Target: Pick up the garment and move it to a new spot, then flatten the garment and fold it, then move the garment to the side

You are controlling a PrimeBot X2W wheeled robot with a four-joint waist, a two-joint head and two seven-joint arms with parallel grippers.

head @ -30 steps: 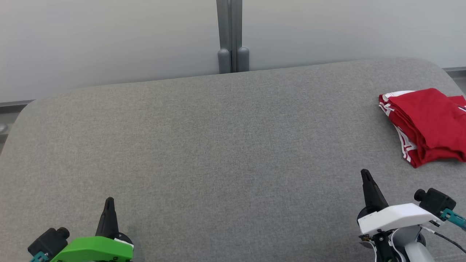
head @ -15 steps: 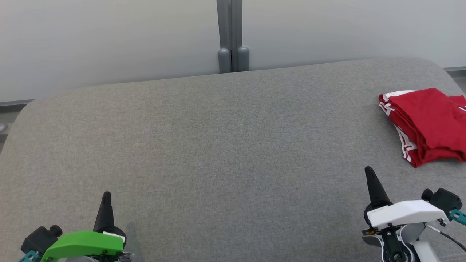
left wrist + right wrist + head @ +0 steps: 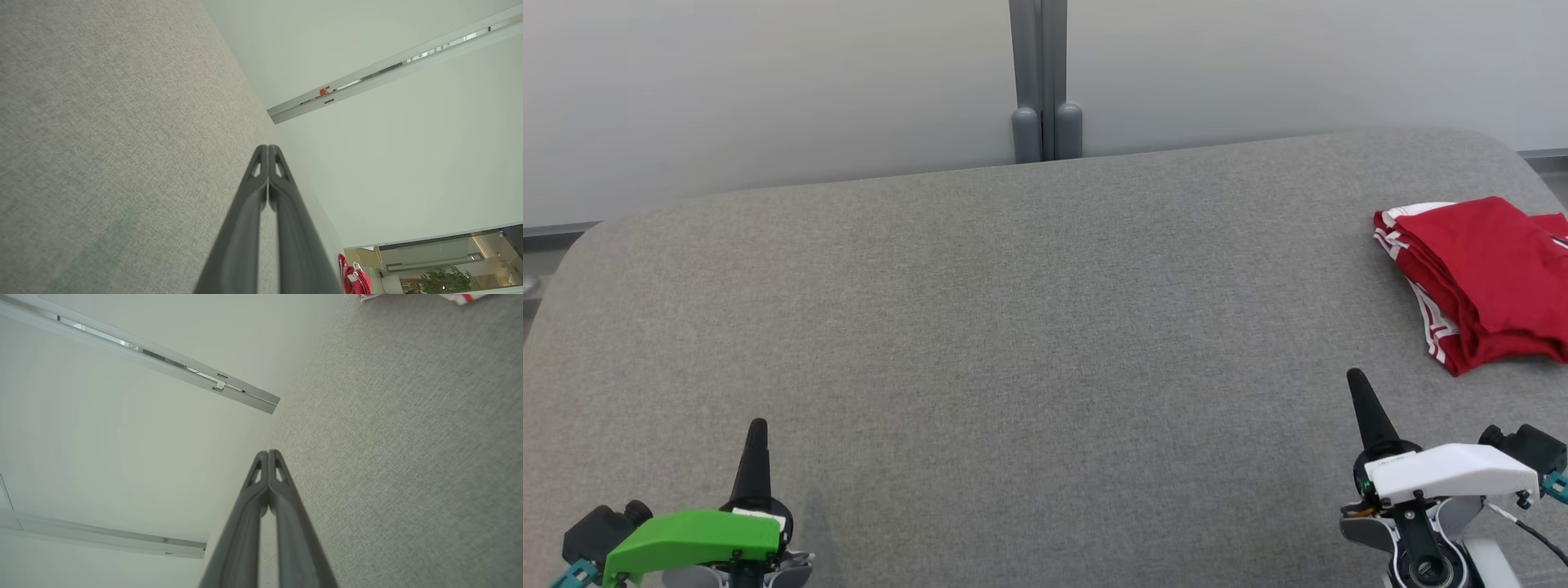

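A red garment (image 3: pixel 1482 282) with white striped trim lies folded at the right edge of the grey cushioned surface (image 3: pixel 1029 327). A sliver of it shows in the left wrist view (image 3: pixel 354 279) and at the top of the right wrist view (image 3: pixel 369 296). My left gripper (image 3: pixel 756 427) is at the lower left, shut with nothing in it, its tips together (image 3: pixel 268 148). My right gripper (image 3: pixel 1356 377) is at the lower right, also shut and empty (image 3: pixel 268 452), a short way in front of the garment and apart from it.
A pale wall runs behind the surface, with a grey vertical post (image 3: pixel 1039 82) at its middle. The surface has rounded far corners and a broad bare stretch between the two grippers.
Both grippers have edged slightly forward, the left drifting left and the right drifting right. The garment has not moved.
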